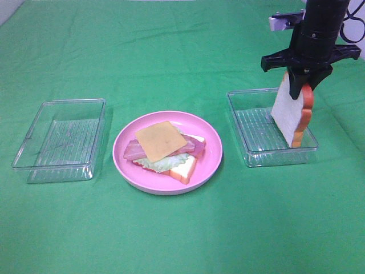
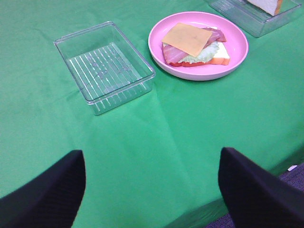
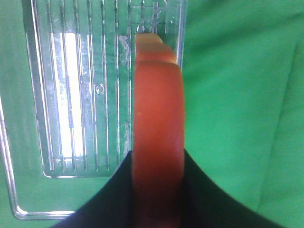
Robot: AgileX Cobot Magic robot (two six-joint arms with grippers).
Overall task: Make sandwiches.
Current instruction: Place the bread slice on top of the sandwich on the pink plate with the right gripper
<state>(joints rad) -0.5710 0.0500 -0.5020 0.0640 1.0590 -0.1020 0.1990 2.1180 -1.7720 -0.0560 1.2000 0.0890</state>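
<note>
right gripper (image 1: 300, 85): clamped on upright bread slice (image 1: 292, 115) over right tray (image 1: 255, 157) | left gripper (image 2: 152, 190): wide open, holding nothing | plate (image 1: 210, 165): open sandwich (image 1: 165, 149)

Open sandwich (image 1: 165, 149), cheese top; bread slice (image 1: 292, 111) upright, edge-on.

High overview, two close wrist views
</note>
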